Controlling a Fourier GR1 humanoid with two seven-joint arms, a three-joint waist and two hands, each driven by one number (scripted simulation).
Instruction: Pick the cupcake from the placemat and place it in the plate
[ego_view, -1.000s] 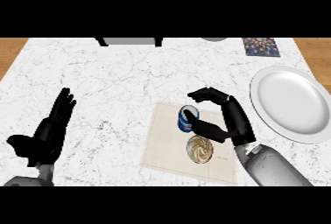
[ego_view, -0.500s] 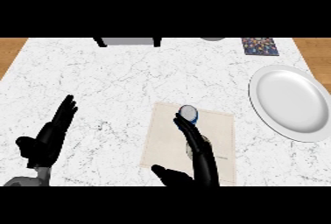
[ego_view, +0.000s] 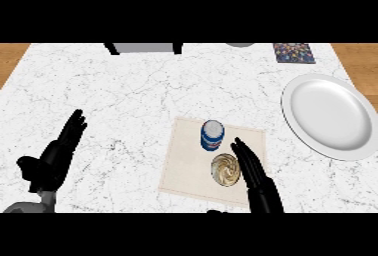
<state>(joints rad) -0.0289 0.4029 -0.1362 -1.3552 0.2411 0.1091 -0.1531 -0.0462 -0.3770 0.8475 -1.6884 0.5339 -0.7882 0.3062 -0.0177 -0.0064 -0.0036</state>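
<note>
The cupcake (ego_view: 225, 169) sits on the placemat (ego_view: 184, 165), in the part of the mat nearest the robot, and we look down on its pale swirly top. The right hand (ego_view: 255, 177) comes in from the bottom edge and lies just beside the cupcake, at about 3 o'clock from it. Its fingers are straight and point up toward 11 o'clock, with the tips reaching a little past the cupcake's far side. They are not curled round the cupcake and hold nothing. It is too close to tell if the fingers touch the cupcake's edge. A blue and white can (ego_view: 212, 135) stands on the mat too, just beside the cupcake at about 11 o'clock. The white plate (ego_view: 328, 115) is off the mat, at about 2 o'clock from the cupcake, near the right edge of the white counter (ego_view: 133, 90). Bare counter lies between the mat's right edge and the plate. There is also a wide stretch of bare counter at 9 o'clock from the mat. The left hand (ego_view: 53, 160) rests there, near the left edge, open with its fingers straight and pointing up, well apart from the mat. At the far edge, at 12 o'clock, are a grey box (ego_view: 144, 48) and a small dark patterned square (ego_view: 294, 53).
</note>
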